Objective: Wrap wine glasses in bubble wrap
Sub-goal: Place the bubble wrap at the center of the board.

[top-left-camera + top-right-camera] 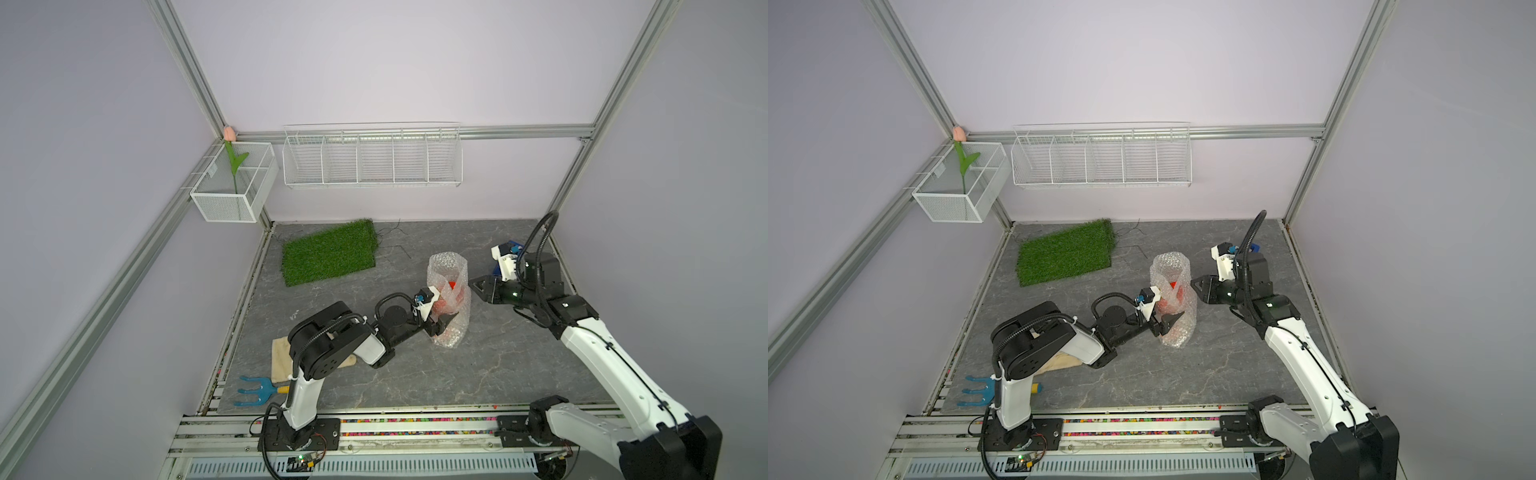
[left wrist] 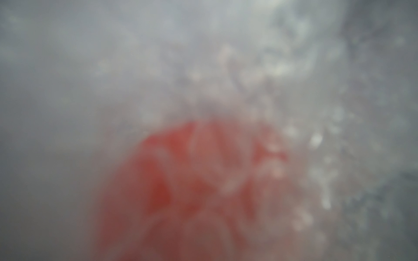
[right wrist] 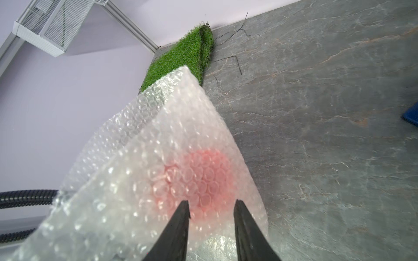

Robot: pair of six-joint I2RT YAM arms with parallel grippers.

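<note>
One red-orange goblet (image 1: pixel 451 286) stands upright inside one sheet of bubble wrap (image 1: pixel 446 266). The wrap is rolled into a loose, open-topped tube just right of the middle of the grey counter (image 1: pixel 436 374).

The left tool (image 1: pixel 439 326) sits at the lower left of the tube. Its jaws are set wide, with one finger (image 1: pixel 1170 320) showing on the near side. I cannot tell whether they pinch the wrap, as the left wrist view shows only a blur of film and red.

The right tool (image 3: pixel 211 203) is just beside the tube's right side at cup height. Its jaws are partly open with nothing between them.

On the far left lies one green grass mat (image 1: pixel 328 253), with a few thin black wires (image 1: pixel 395 249) beside it. Bare counter runs between the mat and the tube, and from the tube to the near edge.

At the near left lie one tan cloth (image 1: pixel 282 355) and one blue hand fork (image 1: pixel 253 388). One blue object (image 3: pixel 410 117) lies far right.

On the far wall hangs one wire rack (image 1: pixel 372 158) with five compartments. To its left hangs one mesh basket (image 1: pixel 224 203) holding one tulip (image 1: pixel 235 162).
</note>
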